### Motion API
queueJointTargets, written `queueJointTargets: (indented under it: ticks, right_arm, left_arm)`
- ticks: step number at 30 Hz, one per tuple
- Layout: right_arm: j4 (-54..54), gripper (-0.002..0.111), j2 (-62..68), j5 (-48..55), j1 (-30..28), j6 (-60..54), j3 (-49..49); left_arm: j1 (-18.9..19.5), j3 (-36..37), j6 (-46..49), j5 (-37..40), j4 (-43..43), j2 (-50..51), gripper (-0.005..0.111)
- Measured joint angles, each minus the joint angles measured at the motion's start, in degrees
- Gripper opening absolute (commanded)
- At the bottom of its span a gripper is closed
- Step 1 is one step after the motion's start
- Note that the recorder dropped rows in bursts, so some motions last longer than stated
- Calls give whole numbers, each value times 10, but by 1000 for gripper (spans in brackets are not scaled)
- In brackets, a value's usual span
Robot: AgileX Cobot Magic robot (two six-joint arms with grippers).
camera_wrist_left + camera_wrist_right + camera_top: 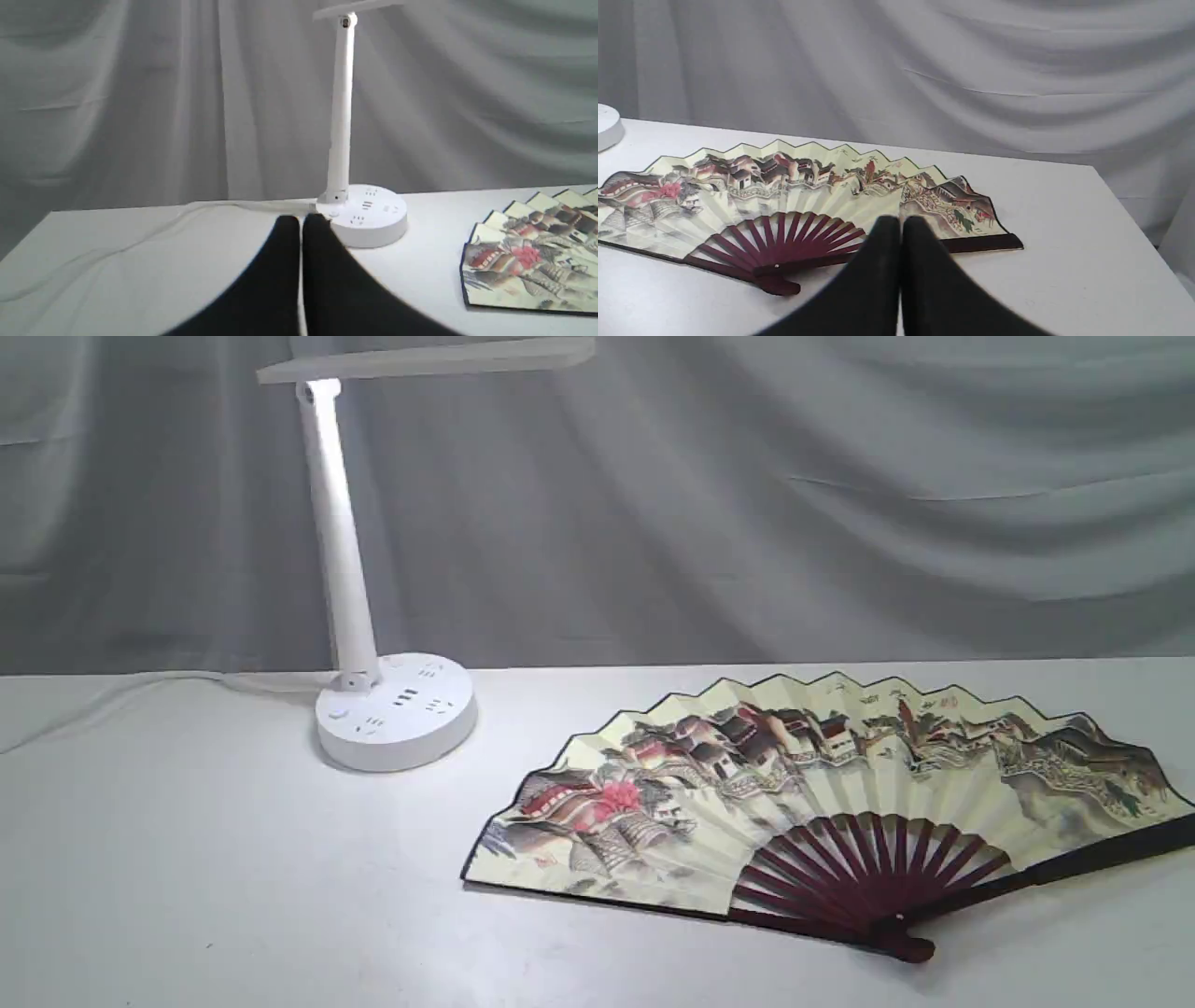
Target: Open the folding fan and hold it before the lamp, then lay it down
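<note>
The folding fan (pixel 822 793) lies spread fully open and flat on the white table at the right, painted side up, its maroon ribs meeting at a pivot near the front edge. It also shows in the right wrist view as the fan (pixel 784 200) and partly in the left wrist view as the fan (pixel 532 252). The white lamp (pixel 373 616) stands upright at the back left, head level, and appears as the lamp (pixel 355 205). My left gripper (pixel 301 223) is shut and empty, short of the lamp's base. My right gripper (pixel 901 223) is shut and empty, short of the fan's right side. Neither arm shows in the exterior view.
A white cord (pixel 140 686) runs from the lamp base leftward along the table's back edge. A grey draped cloth (pixel 747 504) hangs behind the table. The table's right edge (pixel 1129 219) drops off close to the fan's end.
</note>
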Motion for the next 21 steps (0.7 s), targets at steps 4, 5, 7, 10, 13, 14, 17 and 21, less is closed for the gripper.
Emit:
queueJointTargets:
  ticks: [4,5,7,10,13,14,17,21]
  right_arm:
    - [1,0,0,-30,0,0,41]
    - [1,0,0,-33,0,0,50]
    - [1,0,0,-39,0,0,72]
    - [8,0,0,-57,0,0,98]
    - [22,0,0,-74,0,0,116]
    - [22,0,0,-75,0,0,119]
    - [22,0,0,-80,0,0,125]
    - [22,0,0,-90,0,0,125]
  left_arm:
    - [0,13,0,-27,0,0,0]
    - [0,15,0,-32,0,0,0]
    - [0,17,0,-38,0,0,0]
    - [0,18,0,-42,0,0,0]
    - [0,30,0,-56,-1,0,0]
    - [0,37,0,-63,-1,0,0]
    - [0,71,0,-99,0,0,0]
    - [0,111,0,-132,0,0,0]
